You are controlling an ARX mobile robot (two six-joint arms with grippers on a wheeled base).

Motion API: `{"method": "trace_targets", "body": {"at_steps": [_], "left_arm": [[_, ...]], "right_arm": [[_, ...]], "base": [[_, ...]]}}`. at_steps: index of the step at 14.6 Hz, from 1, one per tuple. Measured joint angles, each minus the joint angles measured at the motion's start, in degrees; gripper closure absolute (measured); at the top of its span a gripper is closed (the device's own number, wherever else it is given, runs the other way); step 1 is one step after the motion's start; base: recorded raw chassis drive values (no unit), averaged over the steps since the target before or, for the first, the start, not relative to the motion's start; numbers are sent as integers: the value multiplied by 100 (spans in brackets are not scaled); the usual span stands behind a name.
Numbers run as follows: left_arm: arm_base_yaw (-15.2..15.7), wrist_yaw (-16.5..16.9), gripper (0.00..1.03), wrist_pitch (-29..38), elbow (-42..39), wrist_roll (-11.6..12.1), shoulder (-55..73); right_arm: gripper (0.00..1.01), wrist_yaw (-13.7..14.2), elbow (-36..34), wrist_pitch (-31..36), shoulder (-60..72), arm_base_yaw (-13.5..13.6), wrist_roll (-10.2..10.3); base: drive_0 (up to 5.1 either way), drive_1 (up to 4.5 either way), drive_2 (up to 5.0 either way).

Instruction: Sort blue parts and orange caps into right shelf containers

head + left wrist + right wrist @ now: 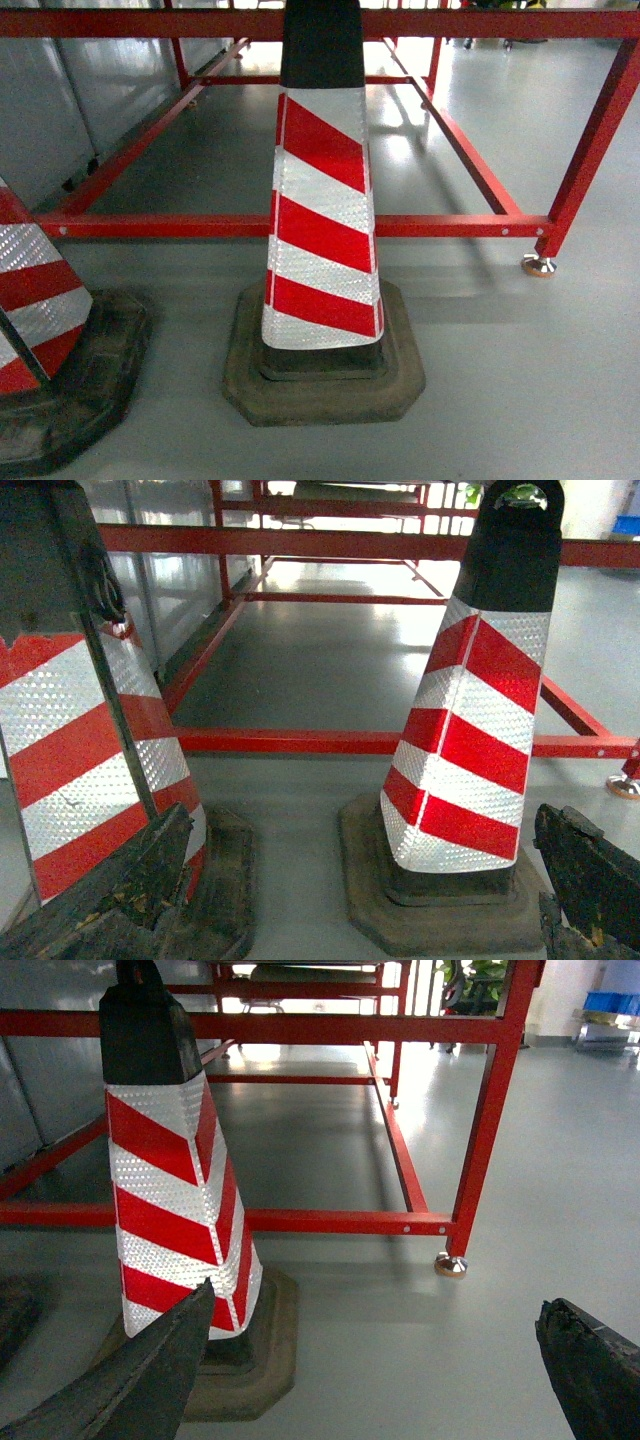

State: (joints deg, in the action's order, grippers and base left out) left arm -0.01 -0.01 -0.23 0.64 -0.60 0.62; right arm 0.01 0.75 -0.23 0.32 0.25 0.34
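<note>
Grey floor runs under a red steel frame (300, 226); before it stand two striped traffic cones (322, 215). Both pincers, left (340, 890) and right (380, 1360), gape wide, holding nothing. Blue containers (610, 1002) sit far behind the frame, contents unreadable.

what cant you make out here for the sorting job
- Blue parts, orange caps: in no view.
- Shelf, containers: blue shapes far right in the right wrist view, too small to identify.
- Middle cone: tip cut off by the head view's top edge.
- Left cone: mostly cropped by the left edge.
</note>
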Motion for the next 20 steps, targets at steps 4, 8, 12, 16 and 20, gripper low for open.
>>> {"method": "trace_targets", "body": {"at_steps": [4, 8, 12, 16, 20], "left_arm": [[0, 0, 5, 0, 0, 0, 0], [0, 0, 5, 0, 0, 0, 0], [0, 0, 5, 0, 0, 0, 0], [0, 0, 5, 0, 0, 0, 0], [0, 0, 5, -13, 0, 0, 0]], "right_arm": [[3, 0, 0, 0, 0, 0, 0], [3, 0, 0, 0, 0, 0, 0], [3, 0, 0, 0, 0, 0, 0], [3, 0, 0, -2, 0, 0, 0], [3, 0, 0, -15, 0, 0, 0]], "base": [[0, 0, 0], [0, 0, 0], [0, 0, 0], [0, 0, 0], [0, 0, 0]]}}
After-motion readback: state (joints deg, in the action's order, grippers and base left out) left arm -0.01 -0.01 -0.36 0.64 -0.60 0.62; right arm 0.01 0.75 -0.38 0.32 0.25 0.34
